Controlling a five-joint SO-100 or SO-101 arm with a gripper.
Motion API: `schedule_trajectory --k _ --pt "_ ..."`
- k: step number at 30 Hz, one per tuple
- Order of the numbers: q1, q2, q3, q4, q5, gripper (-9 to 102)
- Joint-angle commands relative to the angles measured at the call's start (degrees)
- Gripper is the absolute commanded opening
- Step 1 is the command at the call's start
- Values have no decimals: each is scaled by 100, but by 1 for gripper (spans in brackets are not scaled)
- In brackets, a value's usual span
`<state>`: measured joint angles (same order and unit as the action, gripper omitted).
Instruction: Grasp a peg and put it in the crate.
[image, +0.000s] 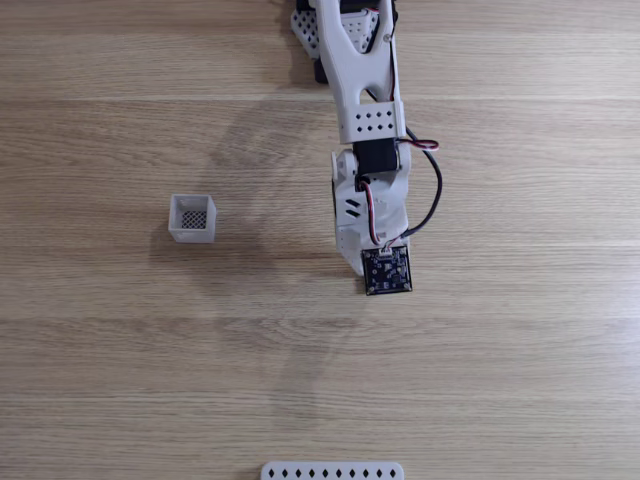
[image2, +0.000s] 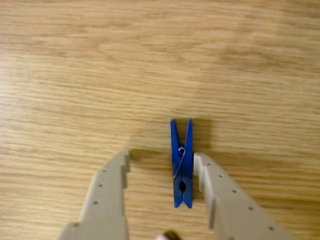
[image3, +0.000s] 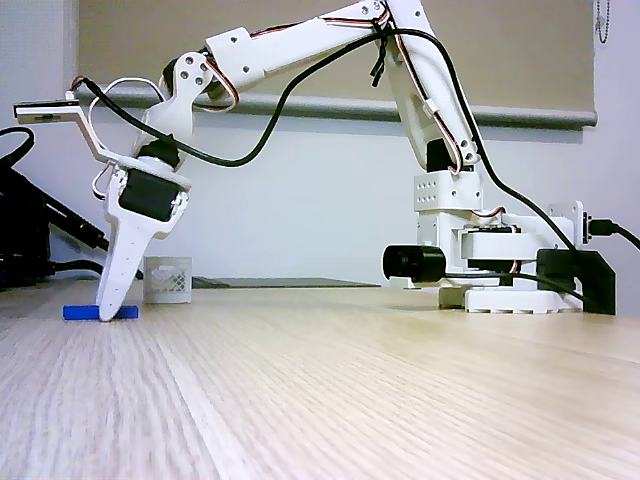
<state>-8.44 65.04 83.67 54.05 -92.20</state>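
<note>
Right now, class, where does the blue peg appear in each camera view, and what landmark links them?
Fixed view from above: hidden under the arm's wrist.
Wrist view: peg lower centre, between the fingers.
Side fixed view: peg far left on the table, at the fingers' tips.
Shared landmark: the fingers.

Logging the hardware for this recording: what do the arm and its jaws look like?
The white plastic arm has perforated links and black servo blocks, with black and red-white cables looping along it. A small dark circuit board sits at the wrist. The gripper has pale beige jaws dotted with small holes. The base carries black motor housings.
</note>
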Motion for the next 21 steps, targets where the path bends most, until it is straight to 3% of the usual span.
schedule_trajectory --k 1,3,8,13,16,21 --pt "62 123 -343 0 -35 7" --pt "62 123 -343 0 -35 -3" --pt "158 141 -290 -9 -35 0" --pt "316 721 431 -545 -35 -1" --pt "519 1477 1292 -1608 -26 -1" --pt "958 3023 3243 -4096 -18 -1"
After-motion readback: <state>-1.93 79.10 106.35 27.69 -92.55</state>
